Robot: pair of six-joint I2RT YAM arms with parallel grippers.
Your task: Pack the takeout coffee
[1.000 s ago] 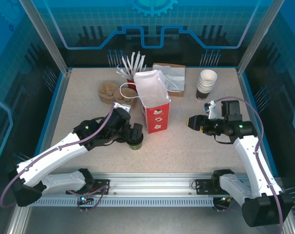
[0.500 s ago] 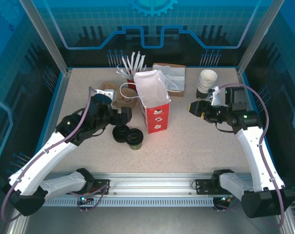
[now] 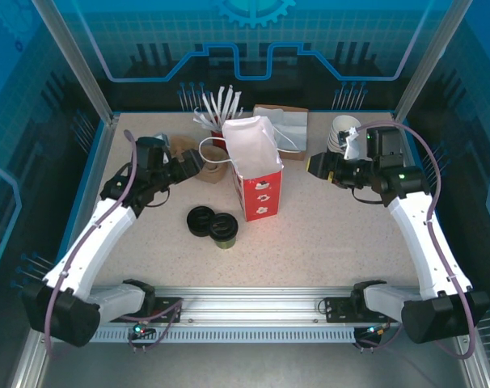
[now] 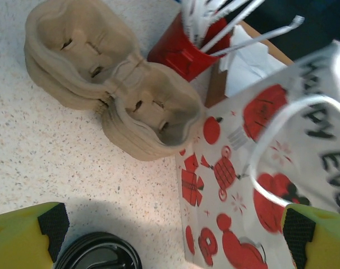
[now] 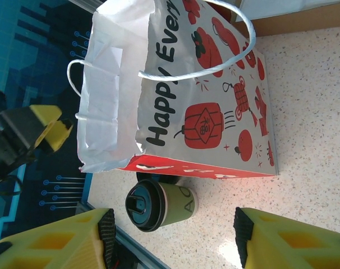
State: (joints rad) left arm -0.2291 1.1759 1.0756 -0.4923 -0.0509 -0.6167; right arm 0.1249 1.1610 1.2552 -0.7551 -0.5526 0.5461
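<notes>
Top external view: the takeout coffee (image 3: 224,230) stands upright on the table (image 3: 326,234), its long axis vertical. It sits just beside the black lid stack (image 3: 200,220), off the near-left corner of the paper bag (image 3: 257,174). It lies toward the arm bases from the left gripper (image 3: 190,164), the nearer of the two, which hangs by the pulp cup carriers (image 4: 142,117) with fingers spread wide and empty. The right gripper (image 3: 318,167), across the bag from the cup, has its fingers partly parted with nothing between them.
</notes>
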